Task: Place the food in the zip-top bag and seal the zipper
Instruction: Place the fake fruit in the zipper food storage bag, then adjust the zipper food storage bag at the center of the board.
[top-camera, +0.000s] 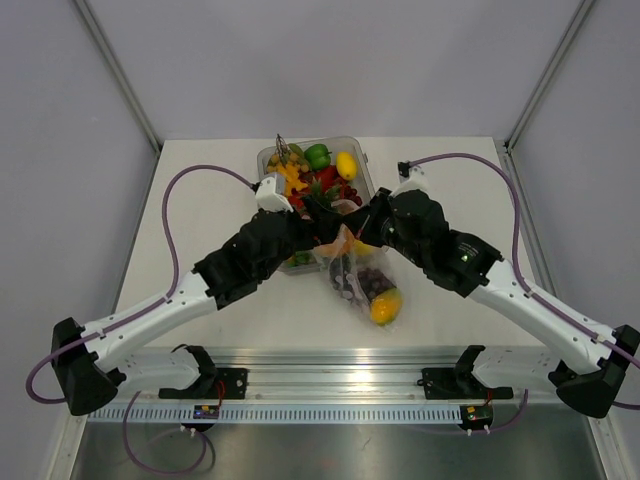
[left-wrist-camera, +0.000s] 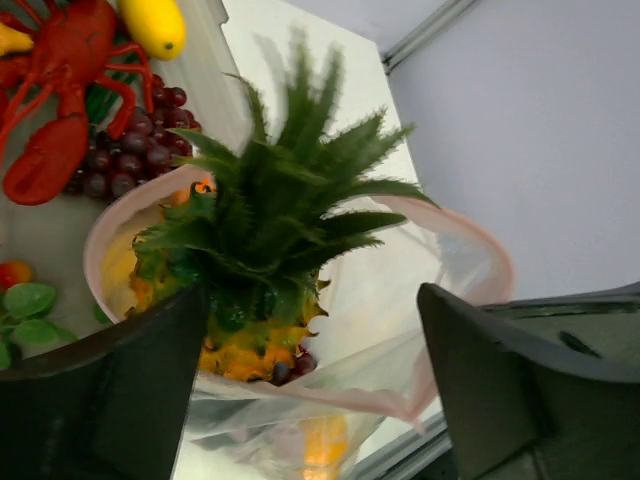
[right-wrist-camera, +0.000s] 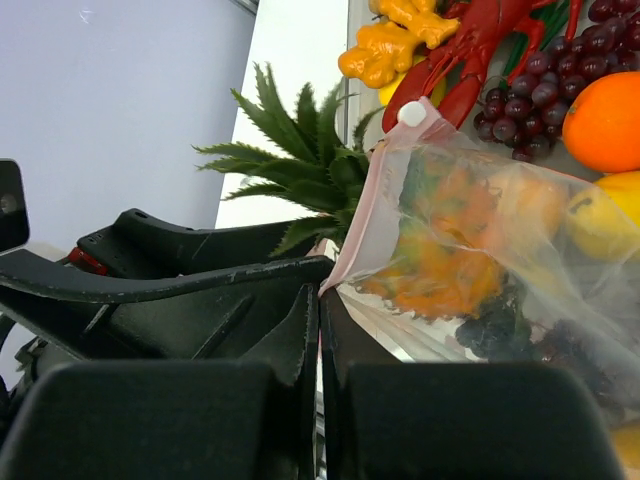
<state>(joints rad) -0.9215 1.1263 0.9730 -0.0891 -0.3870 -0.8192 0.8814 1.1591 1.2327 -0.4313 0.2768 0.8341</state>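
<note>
right gripper (right-wrist-camera: 320, 295) pinched shut on zipper (right-wrist-camera: 352, 235) edge of bag (top-camera: 362, 278), propping mouth open; left gripper (left-wrist-camera: 312, 300) spread wide round pineapple (left-wrist-camera: 275, 215) in the mouth, prob so it drops in; bag on tabletop (top-camera: 450, 170) nr tray (top-camera: 357, 146)

Zip-top bag (top-camera: 355, 270): clear crinkly pouch, on table (top-camera: 215, 205), mouth gaping. Zipper (right-wrist-camera: 358, 212): pinkish strip, unsealed, white slider (right-wrist-camera: 411, 113) at one end; edge pinched in my right gripper (right-wrist-camera: 320, 300). Contents: pineapple (left-wrist-camera: 270, 230), leafy crown poking out of mouth; purple grapes (top-camera: 372, 283); yellow-orange mango (top-camera: 385, 307) at bottom. Outside, just behind: red lobster (left-wrist-camera: 60, 90), lemon (left-wrist-camera: 155, 22), loose grapes (left-wrist-camera: 130, 140), orange (right-wrist-camera: 605, 120), green pepper (top-camera: 317, 155).
</note>
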